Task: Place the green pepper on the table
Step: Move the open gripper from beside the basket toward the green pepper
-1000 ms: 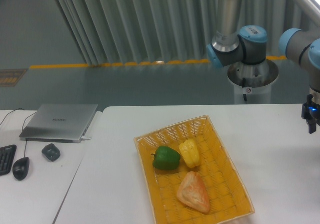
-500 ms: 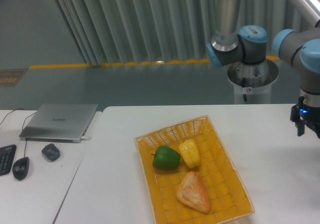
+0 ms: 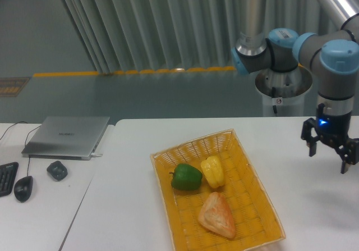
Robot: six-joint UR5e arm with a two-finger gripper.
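Three items in basket (image 3: 253, 186): green pepper (image 3: 186, 177); yellow pepper (image 3: 212, 170); orange-pink wedge (image 3: 216, 215).

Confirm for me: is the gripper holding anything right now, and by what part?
Nothing is held. The gripper is open and empty above the table; the green pepper sits in the basket.

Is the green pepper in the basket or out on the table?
In the basket: the green pepper lies inside beside the yellow pepper.
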